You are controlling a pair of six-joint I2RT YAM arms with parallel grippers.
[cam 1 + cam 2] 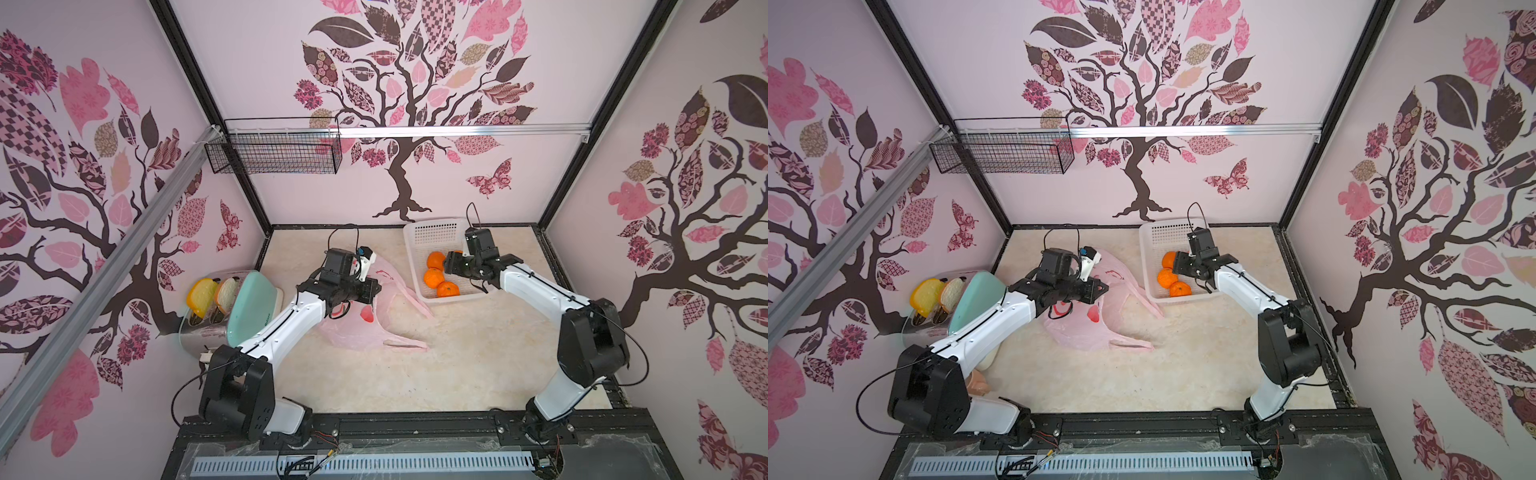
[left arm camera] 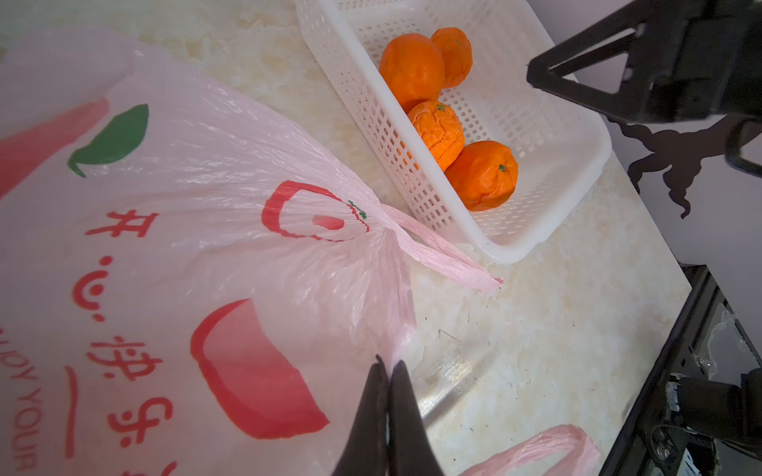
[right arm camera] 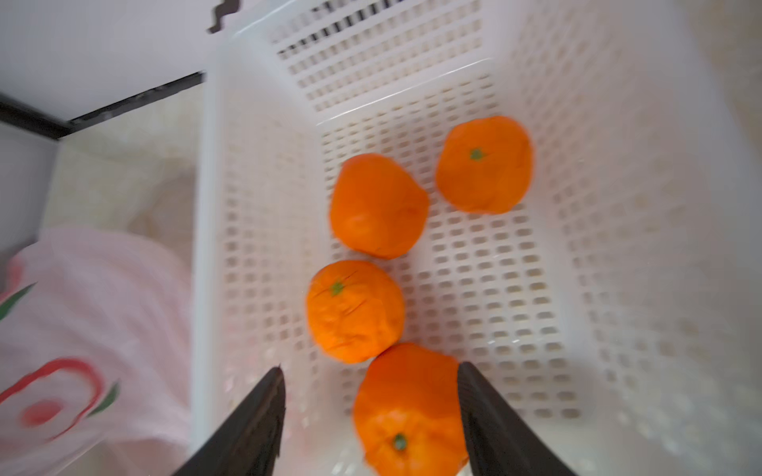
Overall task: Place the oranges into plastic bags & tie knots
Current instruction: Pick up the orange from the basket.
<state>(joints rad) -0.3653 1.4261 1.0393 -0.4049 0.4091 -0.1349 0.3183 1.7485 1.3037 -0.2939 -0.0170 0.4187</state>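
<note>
Pink film of the limp plastic bag lying on the surface was pinched at its edge by the closed left hand, while an orange, judged firm but roll-prone, lay in the basket, ungripped, below the part-open right hand.

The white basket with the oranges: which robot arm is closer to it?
The right. The right fingers are above the oranges in the basket; the left fingers are off to its side, shut on the pink bag.
</note>
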